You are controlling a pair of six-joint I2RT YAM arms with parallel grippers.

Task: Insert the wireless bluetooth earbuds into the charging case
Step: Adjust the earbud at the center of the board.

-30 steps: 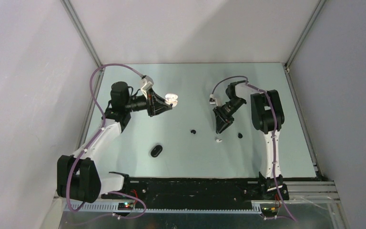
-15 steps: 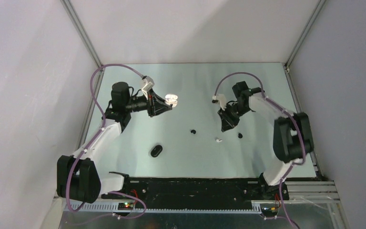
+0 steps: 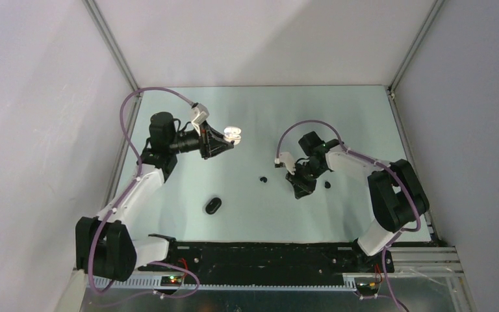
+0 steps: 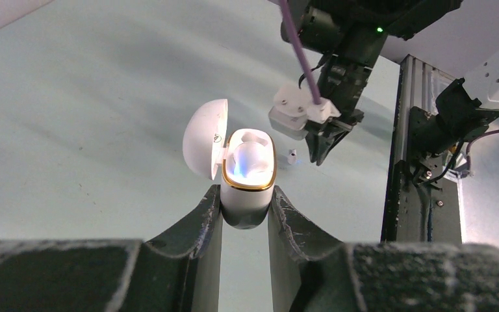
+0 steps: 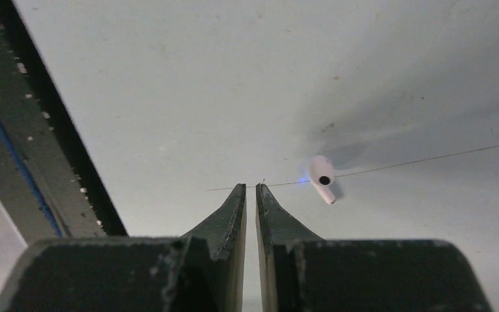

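Right wrist view: our right gripper (image 5: 250, 195) is all but closed on nothing, and the white earbud (image 5: 323, 178) lies on the table (image 5: 169, 97) just beside its tips, well away from the white case (image 4: 249, 192). Risk: the tips sit off to one side, so we may clamp air or flick it away. Black case (image 3: 213, 205), nearer us than the white case, looks shut; contents unknown. Left gripper (image 4: 245, 207) clamps the white case, lid (image 4: 204, 136) open, one white bud (image 4: 252, 156) apparently seated.
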